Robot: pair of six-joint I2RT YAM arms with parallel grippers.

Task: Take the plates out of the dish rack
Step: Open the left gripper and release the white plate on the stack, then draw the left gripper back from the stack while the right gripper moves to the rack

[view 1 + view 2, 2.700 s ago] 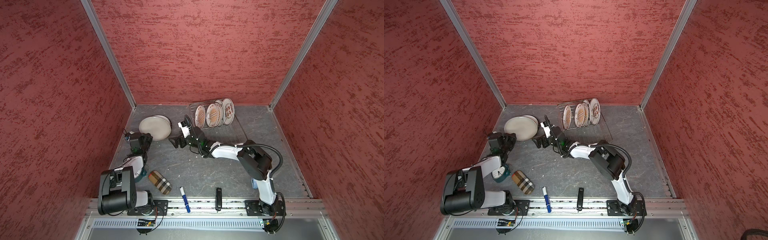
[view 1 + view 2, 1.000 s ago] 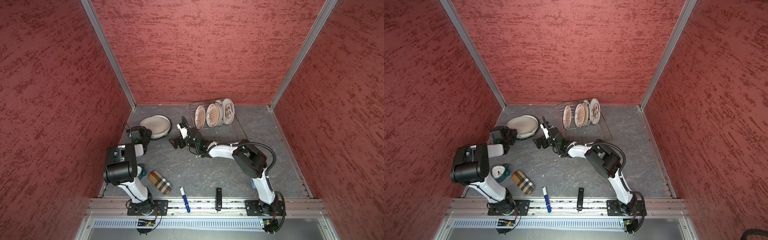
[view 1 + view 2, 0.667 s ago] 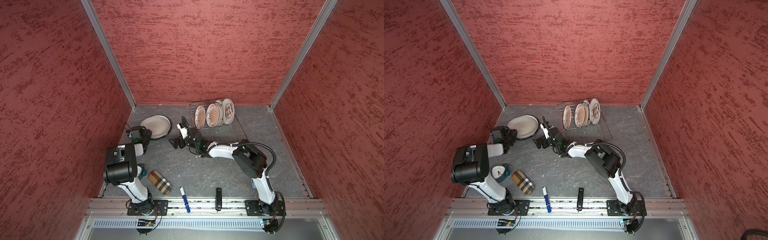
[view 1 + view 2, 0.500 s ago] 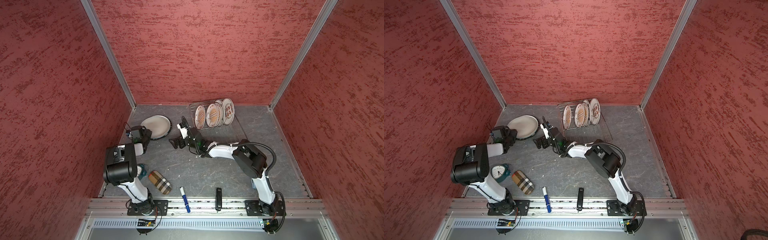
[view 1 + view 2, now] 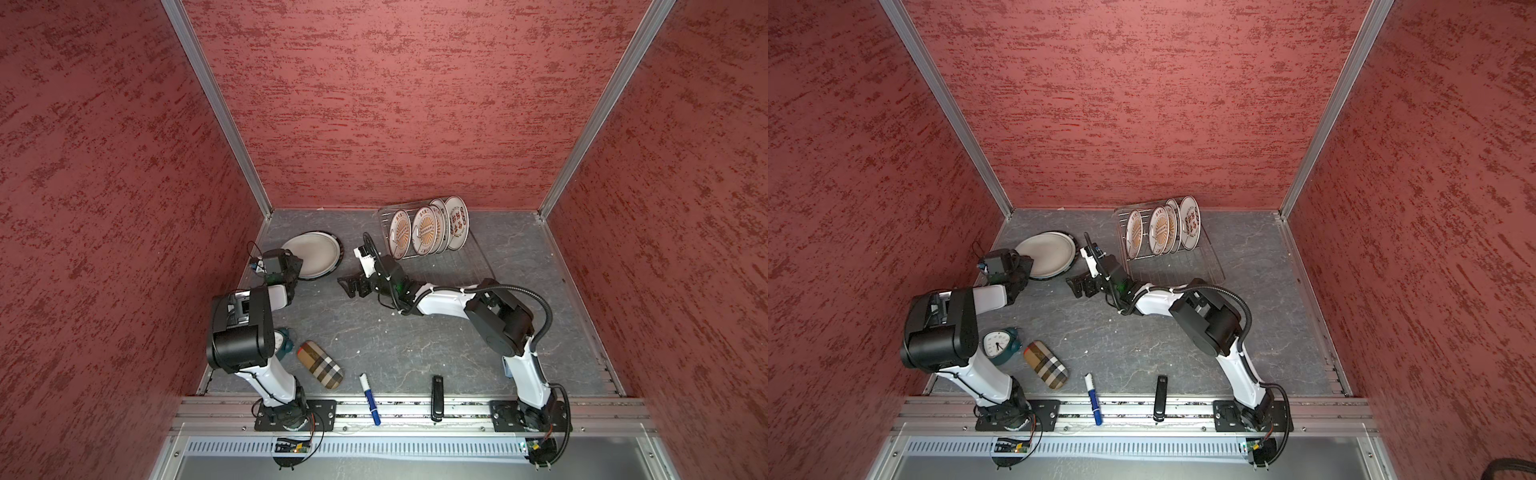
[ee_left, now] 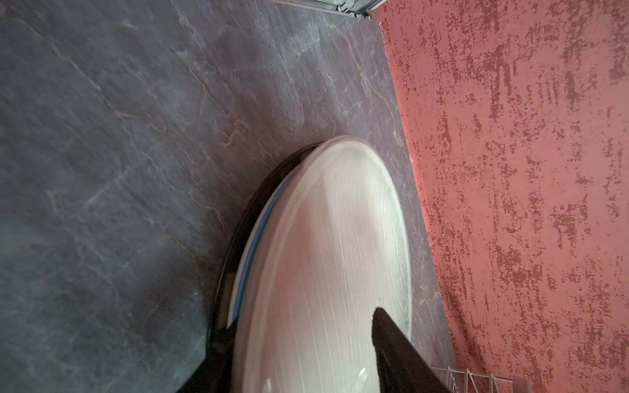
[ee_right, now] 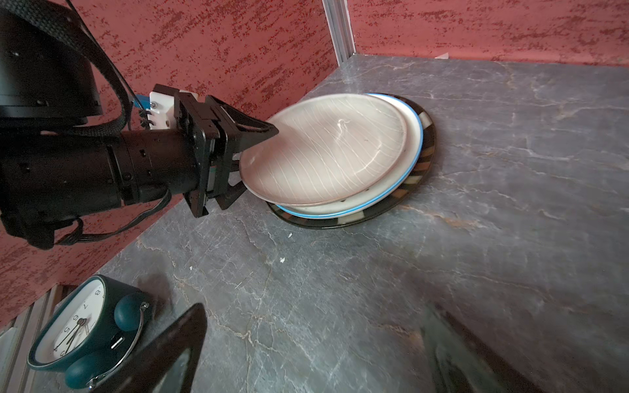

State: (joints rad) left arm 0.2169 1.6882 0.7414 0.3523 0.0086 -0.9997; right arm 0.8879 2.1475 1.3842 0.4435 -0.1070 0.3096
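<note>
Several white plates with orange centres [image 5: 426, 230] [image 5: 1159, 235] stand upright in the wire dish rack [image 5: 465, 266] [image 5: 1187, 266] at the back. At the back left lies a stack of three plates: a cream, thin-lined plate [image 7: 326, 149] [image 5: 311, 253] [image 6: 323, 255] on top, a blue-rimmed white one [image 7: 413, 143], and a dark-rimmed one [image 7: 427, 149] beneath. My left gripper [image 7: 258, 160] [image 5: 297, 268] [image 6: 303, 323] is open, with one finger above and one below the cream plate's near rim. My right gripper [image 5: 351, 286] [image 7: 316, 340] is open over bare table, holding nothing.
A teal clock [image 5: 996, 343] [image 7: 78, 326] stands by the left arm's base. A plaid case [image 5: 320, 365], a blue marker [image 5: 369, 399] and a black oblong object [image 5: 437, 397] lie along the front edge. Red walls close in the back and both sides.
The cream plate has come down from a tilt onto the stack, and my left gripper's jaws have spread apart around its rim. The right arm has barely moved.
</note>
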